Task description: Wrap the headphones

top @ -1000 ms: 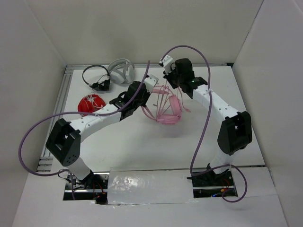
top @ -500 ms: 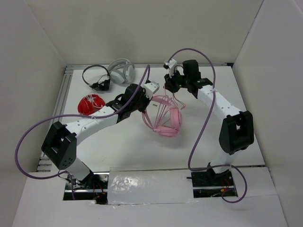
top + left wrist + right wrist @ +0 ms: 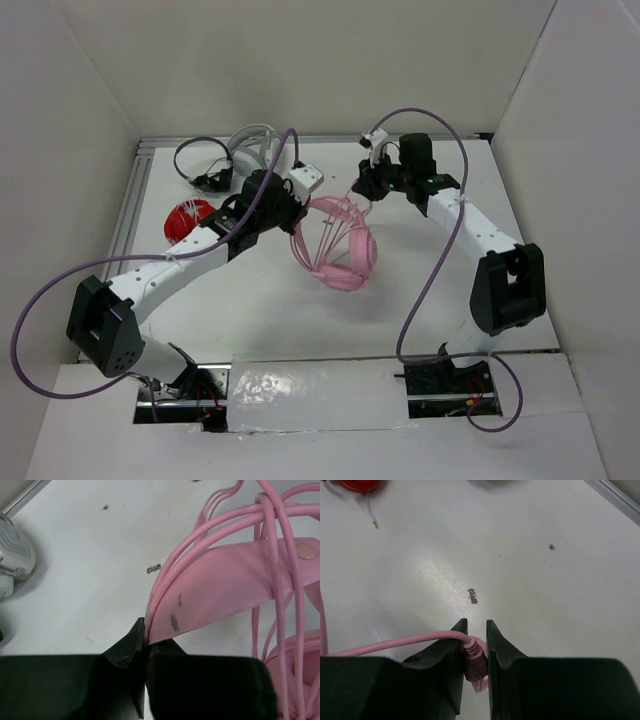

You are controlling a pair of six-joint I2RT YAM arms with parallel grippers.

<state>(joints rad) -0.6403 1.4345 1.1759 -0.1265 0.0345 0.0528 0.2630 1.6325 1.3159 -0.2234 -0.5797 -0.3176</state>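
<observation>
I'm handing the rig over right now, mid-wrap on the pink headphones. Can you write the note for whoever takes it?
The left gripper is shut on the edge of the headband. The right gripper is shut on the plug at the cable end.
The headphones are mid-table, between the two arms.
Done: several turns of cable already cross the headband.
Left: wind on the last loose stretch up to the plug, secure the plug, then open both grippers.
</observation>
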